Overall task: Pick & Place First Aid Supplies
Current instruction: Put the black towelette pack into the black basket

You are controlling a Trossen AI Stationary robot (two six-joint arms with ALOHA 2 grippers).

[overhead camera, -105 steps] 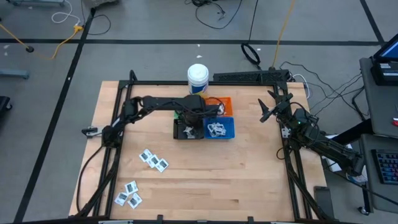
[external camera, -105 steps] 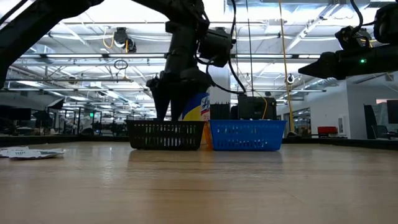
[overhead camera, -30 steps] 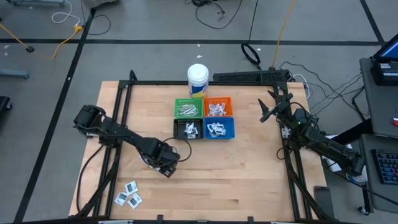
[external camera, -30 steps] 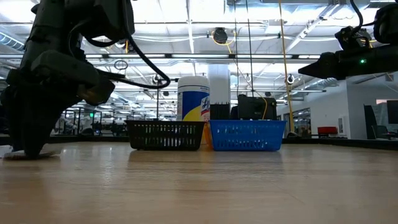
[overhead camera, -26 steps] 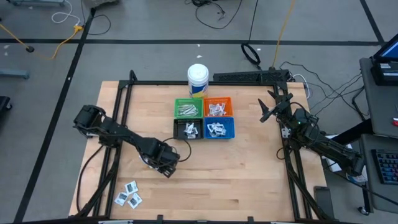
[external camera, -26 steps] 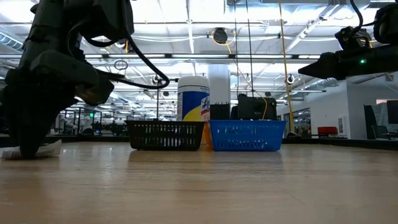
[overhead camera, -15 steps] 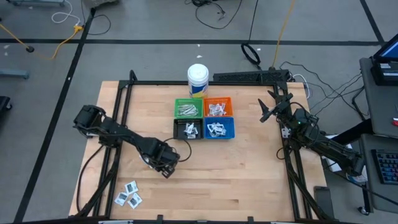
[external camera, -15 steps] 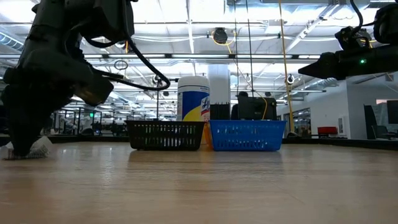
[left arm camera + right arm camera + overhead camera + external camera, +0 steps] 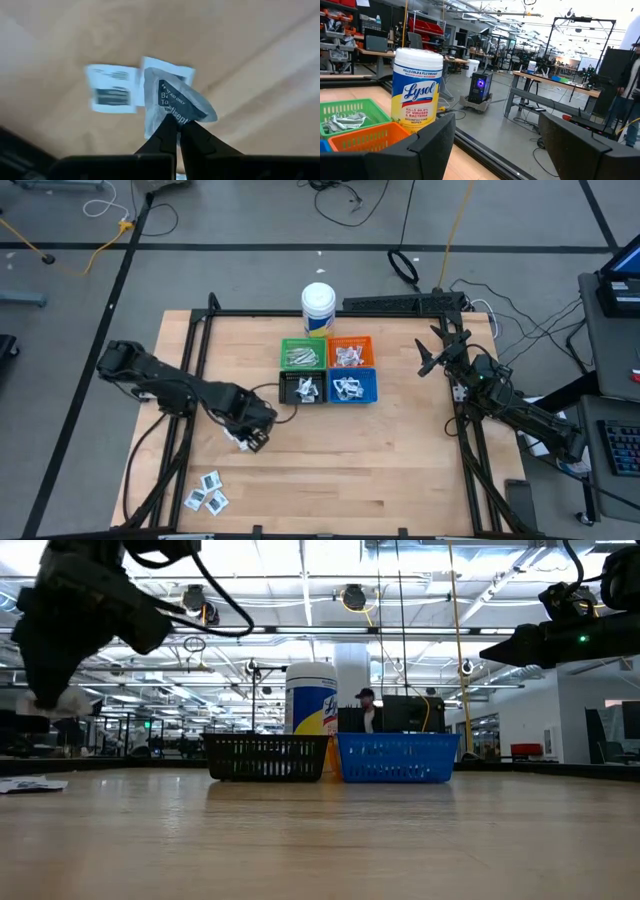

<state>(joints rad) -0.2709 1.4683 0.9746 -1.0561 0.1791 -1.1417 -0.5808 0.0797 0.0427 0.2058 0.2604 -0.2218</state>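
Bins [image 9: 327, 370] at counter centre already hold sachets, left hand [image 9: 252, 438] at 8 o'clock clenched on one white sachet [image 9: 175, 102] lifted off counter, few sachets left [image 9: 206, 491] at 7, right hand [image 9: 432, 358] idle w/ fingers apart at 3

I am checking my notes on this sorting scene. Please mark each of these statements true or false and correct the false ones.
1. The left gripper is shut on a white packet. True.
2. The right gripper holds a packet too. False: its fingers are apart and hold nothing, at the table's right edge.
3. The held packet is lifted clear of the table. True, as the low view shows.
4. No packets remain on the table. False: a loose group lies near the front left.
5. The white tub stands inside the green bin. False: it stands behind the bins.
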